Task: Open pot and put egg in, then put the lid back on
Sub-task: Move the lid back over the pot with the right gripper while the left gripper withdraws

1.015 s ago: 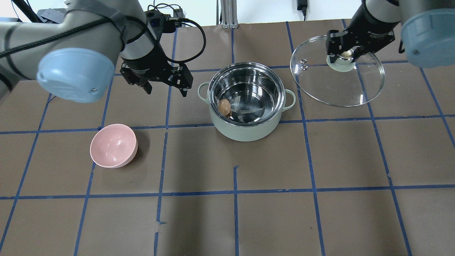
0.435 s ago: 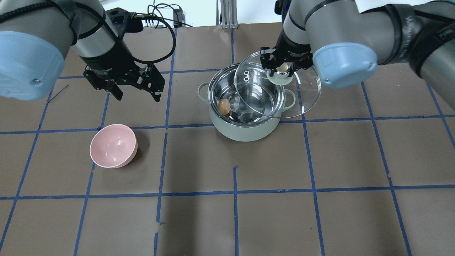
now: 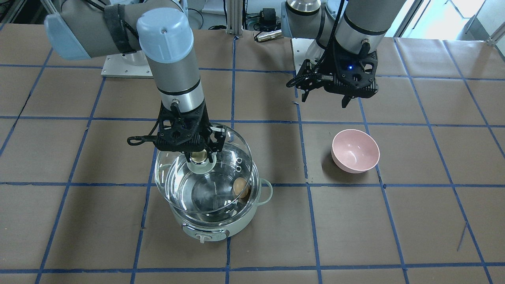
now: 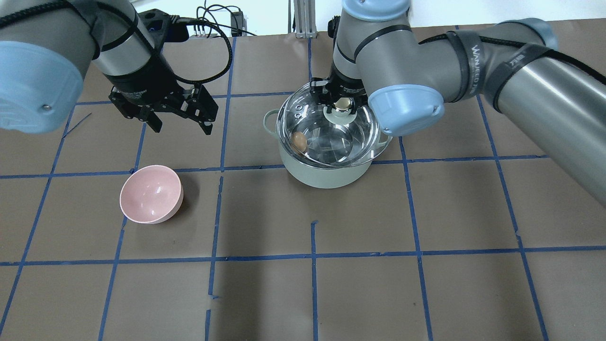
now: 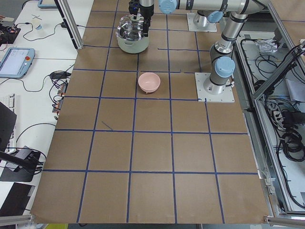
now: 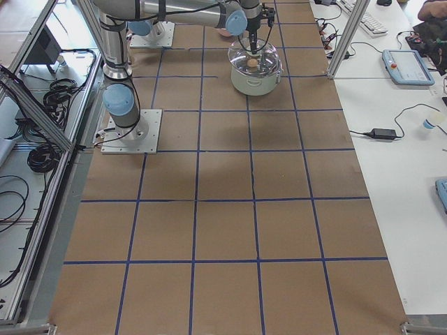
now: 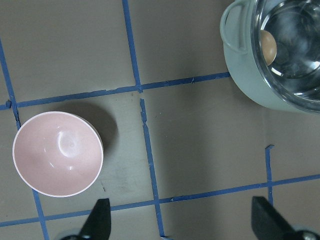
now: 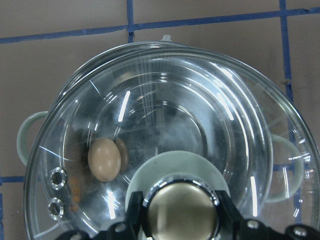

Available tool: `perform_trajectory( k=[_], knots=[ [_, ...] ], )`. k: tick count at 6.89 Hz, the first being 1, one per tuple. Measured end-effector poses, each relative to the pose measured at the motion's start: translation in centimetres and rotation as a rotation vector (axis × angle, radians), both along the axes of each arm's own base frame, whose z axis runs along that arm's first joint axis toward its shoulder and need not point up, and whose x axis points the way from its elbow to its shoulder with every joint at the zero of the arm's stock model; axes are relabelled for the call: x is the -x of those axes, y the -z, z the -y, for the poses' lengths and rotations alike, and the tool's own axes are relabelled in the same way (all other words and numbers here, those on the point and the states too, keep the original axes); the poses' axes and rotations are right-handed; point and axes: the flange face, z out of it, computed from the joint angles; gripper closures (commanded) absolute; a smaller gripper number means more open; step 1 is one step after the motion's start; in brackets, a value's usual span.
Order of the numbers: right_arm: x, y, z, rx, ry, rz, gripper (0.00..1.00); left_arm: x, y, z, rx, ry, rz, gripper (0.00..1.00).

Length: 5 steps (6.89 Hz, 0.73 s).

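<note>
Brown taped table (image 4: 426, 213): midway between its long edges the egg (image 4: 298, 140) lies inside the pot (image 4: 326, 176), so my right gripper (image 4: 342, 105), clamped on the knob (image 8: 182, 210), holds the lid (image 8: 225, 100) over it; left gripper (image 4: 182, 129) hangs spread, clear.

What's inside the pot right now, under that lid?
One egg, seen through the glass lid, lying against the steel wall of the pot. Nothing else shows inside. The lid's middle and the right claw gripping it hide part of the floor.
</note>
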Motion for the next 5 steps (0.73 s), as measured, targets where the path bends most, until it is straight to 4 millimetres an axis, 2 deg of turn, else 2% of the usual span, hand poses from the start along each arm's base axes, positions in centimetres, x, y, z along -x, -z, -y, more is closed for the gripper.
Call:
perform_trajectory(
  k=[2, 5],
  knots=[
    [-1.3, 1.3, 0.5, 0.022, -0.004, 0.009, 0.72, 0.0, -0.1, 0.0, 0.003, -0.001, 0.001, 0.00],
    [-1.2, 1.8, 0.9, 0.037, -0.031, -0.029, 0.71, 0.0, -0.1, 0.0, 0.003, 0.000, 0.001, 0.00]
  ],
)
